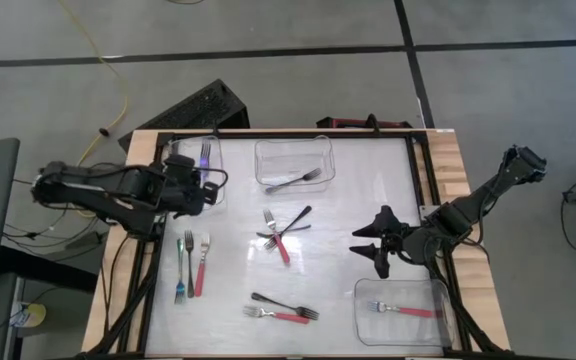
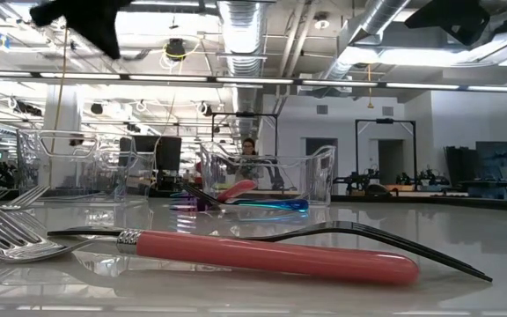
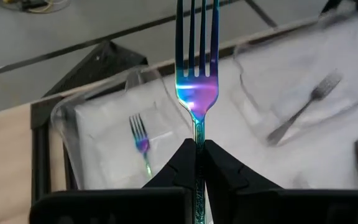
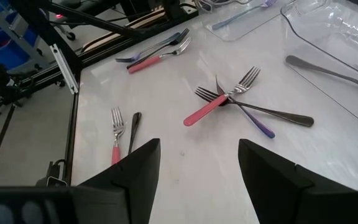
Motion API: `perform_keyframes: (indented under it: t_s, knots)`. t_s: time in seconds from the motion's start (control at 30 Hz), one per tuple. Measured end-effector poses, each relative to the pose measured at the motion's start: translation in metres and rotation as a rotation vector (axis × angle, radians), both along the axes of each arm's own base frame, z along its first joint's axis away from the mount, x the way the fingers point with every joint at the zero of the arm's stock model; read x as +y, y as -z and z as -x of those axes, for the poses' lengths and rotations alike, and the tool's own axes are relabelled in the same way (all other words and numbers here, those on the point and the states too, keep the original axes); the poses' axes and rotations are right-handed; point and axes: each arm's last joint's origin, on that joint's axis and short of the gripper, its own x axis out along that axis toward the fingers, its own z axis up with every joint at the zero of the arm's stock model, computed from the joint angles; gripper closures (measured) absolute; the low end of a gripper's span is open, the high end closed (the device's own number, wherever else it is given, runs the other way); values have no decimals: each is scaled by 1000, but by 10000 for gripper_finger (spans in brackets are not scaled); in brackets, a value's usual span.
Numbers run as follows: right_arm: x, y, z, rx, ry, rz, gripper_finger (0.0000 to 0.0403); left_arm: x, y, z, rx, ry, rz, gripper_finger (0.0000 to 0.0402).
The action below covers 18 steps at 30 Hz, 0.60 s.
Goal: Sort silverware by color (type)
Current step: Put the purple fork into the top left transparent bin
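Note:
My left gripper (image 1: 199,183) is over the clear far-left tub (image 1: 215,190), shut on an iridescent blue-purple fork (image 3: 197,68). A second iridescent fork (image 3: 140,142) lies flat in that tub. My right gripper (image 1: 378,243) hovers open above the table's right side, touching nothing, just beyond the near-right tub (image 1: 363,318), which holds a red-handled fork (image 1: 405,311). A dark fork (image 1: 295,181) lies in the far-middle tub (image 1: 320,142). Loose forks lie on the table: a crossed pile (image 1: 283,233) at the centre, a teal, dark and red trio (image 1: 193,264) at left, and a dark and red pair (image 1: 280,308) near the front. My left gripper pinches the iridescent fork's handle (image 3: 197,138) just behind the neck, between its two fingers (image 3: 180,163). The fork runs along the fingers, its tines (image 3: 197,31) pointing on past them toward the table's far edge. It is lifted clear above the tub.
Black frame rails (image 1: 423,170) border the white table top. Open table surface lies between the centre pile and my right gripper. In the low view a red-handled fork (image 2: 271,255) and a dark fork (image 2: 385,236) lie close to the camera, with the tubs behind.

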Motion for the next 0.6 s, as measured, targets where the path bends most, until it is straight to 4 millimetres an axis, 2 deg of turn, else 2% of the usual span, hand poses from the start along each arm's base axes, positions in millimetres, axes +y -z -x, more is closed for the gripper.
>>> perform_keyframes:
  t_s: [0.2, 0.37, 0.47, 0.6]
  knots:
    - [0, 0, 0, -4, 0, -3, 165, 2, 37, 13, -112, -60, 84, 401]
    - [-1, 0, 0, -6, 8, 15, 165, 11, 57, 21, -80, -113, 107, 401]
    - [-3, -1, -2, -9, 17, 27, 165, 22, 64, 24, -59, -189, 123, 401]
    - [-5, -1, -3, -14, 32, 26, 165, 44, 63, 24, -29, -251, 118, 401]
